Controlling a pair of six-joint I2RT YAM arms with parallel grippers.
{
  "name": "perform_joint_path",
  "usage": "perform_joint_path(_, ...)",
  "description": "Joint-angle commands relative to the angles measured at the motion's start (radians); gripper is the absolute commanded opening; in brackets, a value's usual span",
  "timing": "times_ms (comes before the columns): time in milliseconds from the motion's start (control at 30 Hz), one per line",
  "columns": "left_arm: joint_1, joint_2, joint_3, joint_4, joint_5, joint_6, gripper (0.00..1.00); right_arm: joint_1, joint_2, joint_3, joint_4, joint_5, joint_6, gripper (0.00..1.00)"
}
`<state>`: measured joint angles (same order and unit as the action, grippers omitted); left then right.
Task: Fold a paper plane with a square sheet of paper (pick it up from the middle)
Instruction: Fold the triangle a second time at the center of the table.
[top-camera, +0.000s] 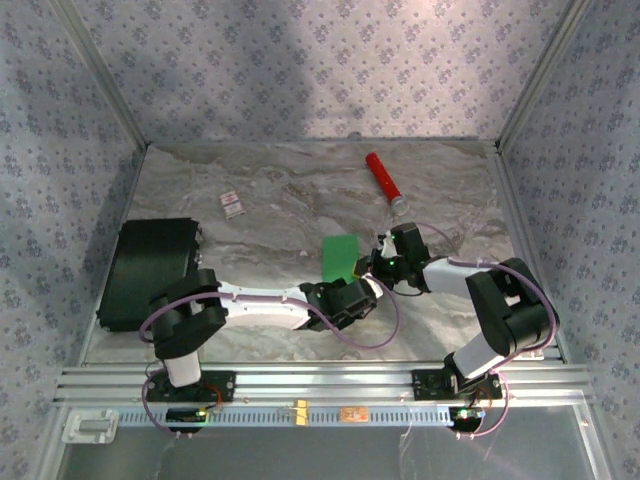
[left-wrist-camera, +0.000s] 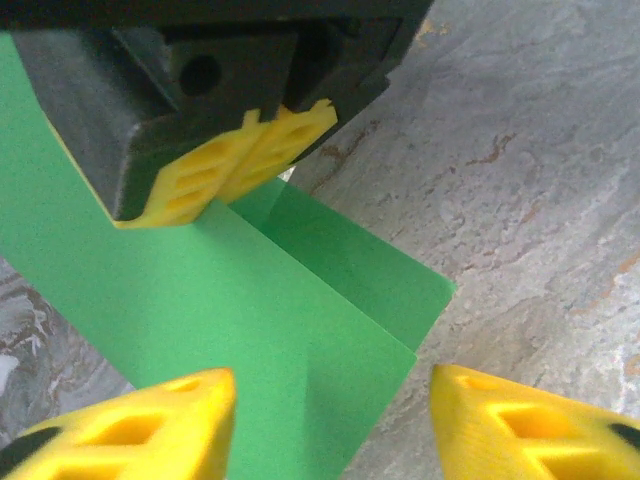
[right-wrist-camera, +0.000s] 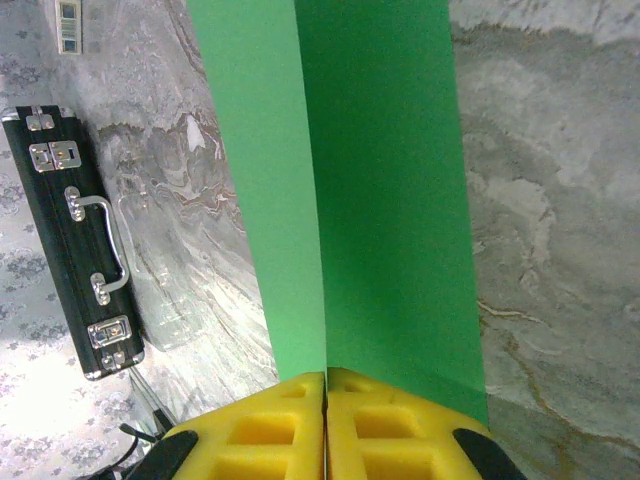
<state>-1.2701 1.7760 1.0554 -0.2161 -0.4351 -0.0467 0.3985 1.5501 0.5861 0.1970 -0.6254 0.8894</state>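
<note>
While hanging nearest with the left fingers (left-wrist-camera: 130, 425) apart, one each side of the near corner of the square sheet of paper (left-wrist-camera: 250, 330), gripping nothing yet. Looks like early folding: halved along a centre crease, with layers offset. Probably calls next for closing gently on that doubled corner without skewing the layers. Further out, clamped fully shut with the right fingers (right-wrist-camera: 290, 425) partway along the crease, with the sheet over the tabletop (right-wrist-camera: 560, 200), can't tell if touching

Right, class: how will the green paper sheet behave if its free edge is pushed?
Probably floppy: the green paper sheet is thin and pinched at one edge by the right gripper. Its lengthwise fold likely stiffens it somewhat. Seemingly light: one pinch holds it.
</note>
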Motion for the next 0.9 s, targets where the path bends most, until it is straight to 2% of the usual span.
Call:
perform_joint_path(0, -0.007, 0.0, 0.014, -0.023, -0.018, -0.003, 0.42, -0.008, -0.01, 0.022, -0.029, -0.013, -0.014, 0.09)
perform_joint_path(267, 0.001, -0.025, -0.004, 0.0, -0.001, -0.032, 0.22, -0.01, -0.009, 0.026, -0.03, -0.011, -0.013, 0.1)
perform_joint_path(500, 0.036, -0.053, -0.017, 0.007, 0.079, -0.072, 0.04, -0.014, -0.016, 0.018, -0.029, -0.004, -0.012, 0.13)
perform_joint_path(633, 0.106, -0.1, -0.046, 0.037, 0.252, -0.14, 0.01, -0.028, -0.034, 0.007, -0.045, 0.017, -0.017, 0.2)
perform_joint_path(733, 0.171, -0.137, -0.082, 0.084, 0.414, -0.2, 0.0, -0.051, -0.068, -0.01, -0.071, 0.043, -0.024, 0.3)
perform_joint_path(867, 0.26, -0.173, -0.149, 0.174, 0.595, -0.287, 0.0, -0.07, -0.132, -0.028, -0.132, 0.09, -0.046, 0.34)
